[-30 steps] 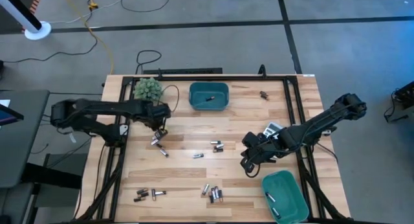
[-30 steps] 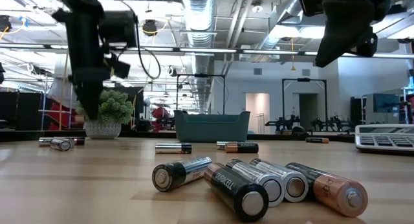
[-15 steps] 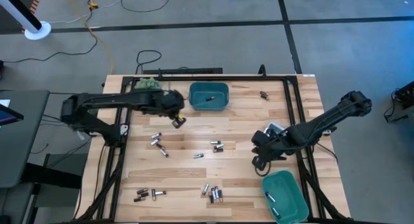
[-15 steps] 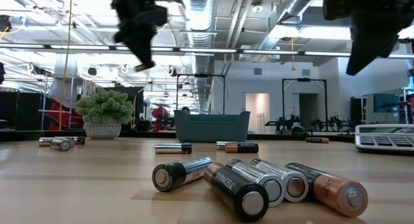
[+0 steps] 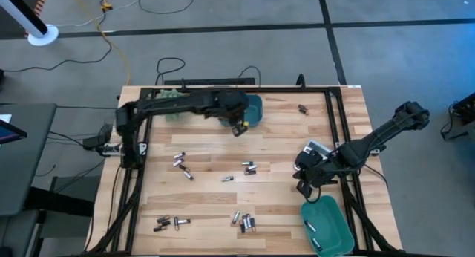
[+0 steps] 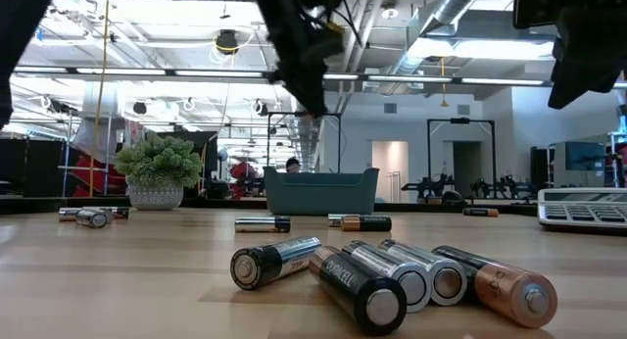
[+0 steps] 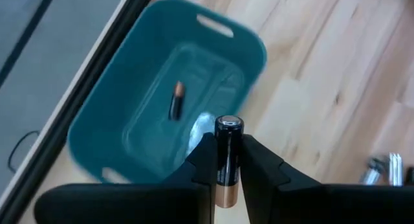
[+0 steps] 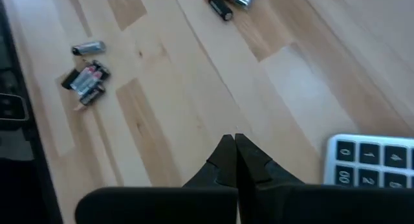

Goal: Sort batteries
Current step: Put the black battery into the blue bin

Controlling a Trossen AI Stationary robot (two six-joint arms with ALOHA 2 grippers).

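One battery (image 7: pixel 228 160) is clamped in your left gripper (image 7: pixel 226 160) over the far bin (image 7: pixel 123 107).
Your right gripper (image 8: pixel 234 160), fingers together, hangs beside the calculator (image 8: pixel 372 160).

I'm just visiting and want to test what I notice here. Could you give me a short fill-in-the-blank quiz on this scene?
1. The left hand is shut on a ____.
2. That hand hangs beside the teal bin at the table's far edge, which holds ____ battery.
3. The right hand is shut and holds ____.
4. The grey-white thing by the right hand is a ____.

Missing words: battery; one; nothing; calculator
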